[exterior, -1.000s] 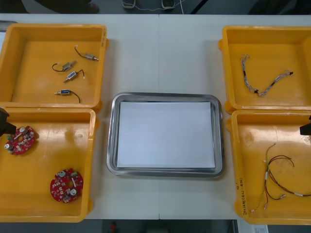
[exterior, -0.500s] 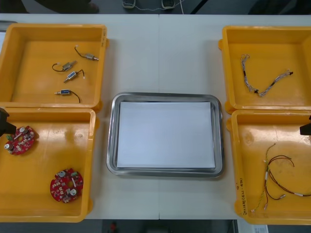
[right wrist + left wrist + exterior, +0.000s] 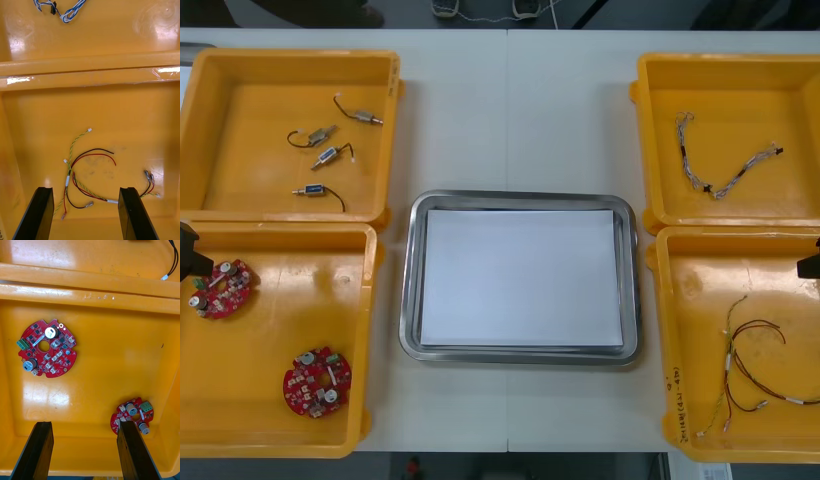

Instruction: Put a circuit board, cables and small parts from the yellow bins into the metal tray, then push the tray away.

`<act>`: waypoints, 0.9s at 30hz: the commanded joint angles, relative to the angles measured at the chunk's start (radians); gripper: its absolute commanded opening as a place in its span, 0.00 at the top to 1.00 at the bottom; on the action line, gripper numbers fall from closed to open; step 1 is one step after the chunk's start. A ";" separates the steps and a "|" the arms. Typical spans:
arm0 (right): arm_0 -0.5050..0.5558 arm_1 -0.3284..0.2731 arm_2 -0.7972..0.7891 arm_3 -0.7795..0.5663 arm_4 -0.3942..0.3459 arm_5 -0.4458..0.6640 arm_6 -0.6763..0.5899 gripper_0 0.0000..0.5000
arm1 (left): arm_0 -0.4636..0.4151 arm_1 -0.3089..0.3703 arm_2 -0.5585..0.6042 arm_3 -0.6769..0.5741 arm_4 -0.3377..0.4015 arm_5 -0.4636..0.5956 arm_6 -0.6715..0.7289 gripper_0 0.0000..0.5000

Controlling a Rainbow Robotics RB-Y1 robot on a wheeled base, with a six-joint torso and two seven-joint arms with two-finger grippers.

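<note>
No change over the last second: both arms hold station, nothing lifted.

Left claw (image 3: 84, 425) is spread, hovering over the near left bin (image 3: 371, 320). One circuit board (image 3: 47, 348) lies ahead of its fingers, and a second board (image 3: 132, 415) sits just beside one finger.

Right claw (image 3: 85, 190) is spread above the red and yellow cables (image 3: 92, 152) in the near right bin (image 3: 654, 330).

Tray (image 3: 520, 197) sits mid-counter (image 3: 510, 100), white inside, holding nothing.

Judgement: task not yet begun, first pick pending.

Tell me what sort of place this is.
Probably an electronics kitting or assembly bench: yellow bins hold sorted round red circuit boards, red and yellow cables and small metal parts, flanking a metal tray.
</note>
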 commanded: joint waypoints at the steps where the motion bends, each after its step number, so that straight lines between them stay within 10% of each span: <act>1: 0.006 -0.038 -0.016 -0.007 -0.008 0.003 -0.011 0.00 | -0.001 0.043 -0.011 -0.010 -0.009 -0.009 -0.096 0.00; 27: 0.035 -0.004 -0.044 -0.016 0.020 0.003 -0.047 0.00 | 0.012 0.032 -0.039 0.148 -0.001 -0.119 -0.236 0.00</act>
